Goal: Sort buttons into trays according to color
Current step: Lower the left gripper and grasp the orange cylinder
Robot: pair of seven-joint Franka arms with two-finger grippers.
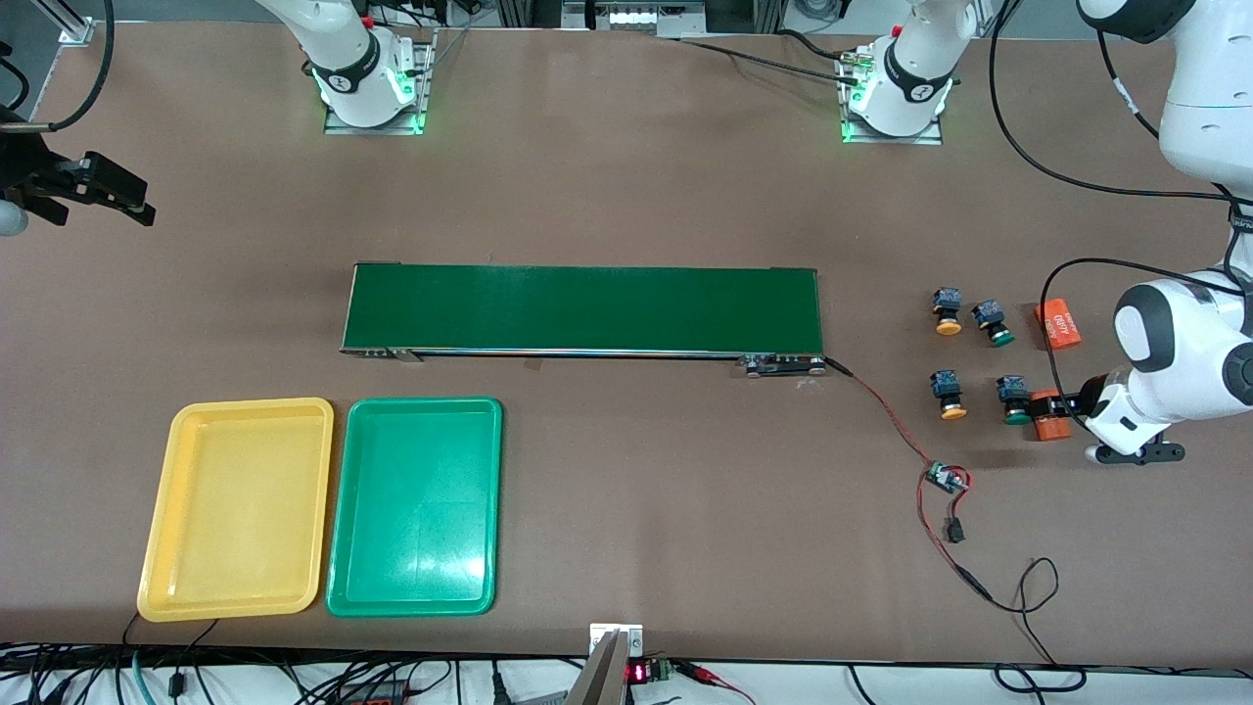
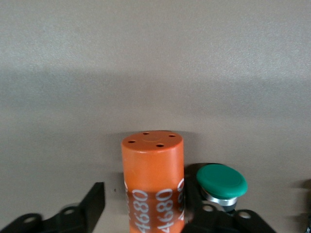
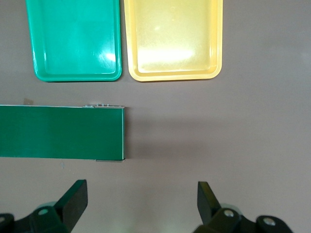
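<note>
Four buttons lie near the left arm's end of the table: two yellow-capped (image 1: 947, 313) (image 1: 948, 395) and two green-capped (image 1: 994, 323) (image 1: 1014, 401). My left gripper (image 1: 1065, 409) is low at the table, open around an orange cylinder (image 1: 1049, 419) beside the nearer green button. In the left wrist view the gripper (image 2: 146, 204) has the cylinder (image 2: 153, 160) between its fingers, with the green cap (image 2: 221, 182) just outside one finger. The yellow tray (image 1: 240, 509) and green tray (image 1: 416, 504) are empty. My right gripper (image 1: 137, 204) waits open at the right arm's end (image 3: 141, 194).
A long dark-green conveyor belt (image 1: 582, 308) lies across the table's middle, also in the right wrist view (image 3: 58, 131). A second orange cylinder (image 1: 1058, 324) lies beside the farther buttons. A red and black cable with a small board (image 1: 945, 478) runs from the conveyor toward the front edge.
</note>
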